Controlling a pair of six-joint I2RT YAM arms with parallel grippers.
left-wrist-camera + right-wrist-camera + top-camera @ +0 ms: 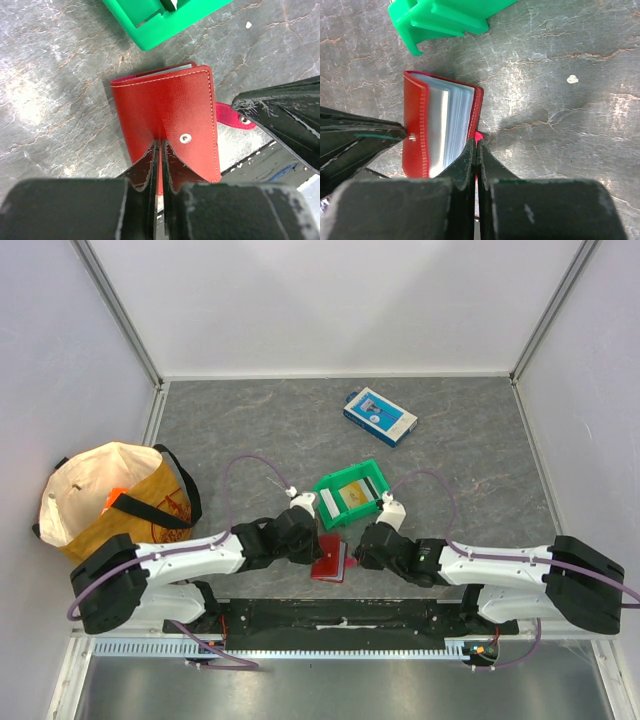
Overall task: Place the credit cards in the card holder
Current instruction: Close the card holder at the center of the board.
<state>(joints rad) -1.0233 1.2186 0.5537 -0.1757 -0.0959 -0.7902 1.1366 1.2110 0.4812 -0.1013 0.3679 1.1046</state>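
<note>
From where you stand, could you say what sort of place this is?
Probably a robot test cell: white walls enclose a grey table, with props like a green bin and canvas bag.

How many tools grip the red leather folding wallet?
1: the left tool only presses against the red leather wallet's cover near the snap; the right tool pinches its closing strap.

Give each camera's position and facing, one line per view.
Top external: above and behind the bases, looking down on the table; left arm and right arm meet at the card holder.
Left wrist: on the left arm, looking down past the left gripper, shut and pressing against the card holder's cover.
Right wrist: on the right arm, looking down past the right gripper, shut on its strap.
Shared: both wrist views show the card holder and green bin.
</note>
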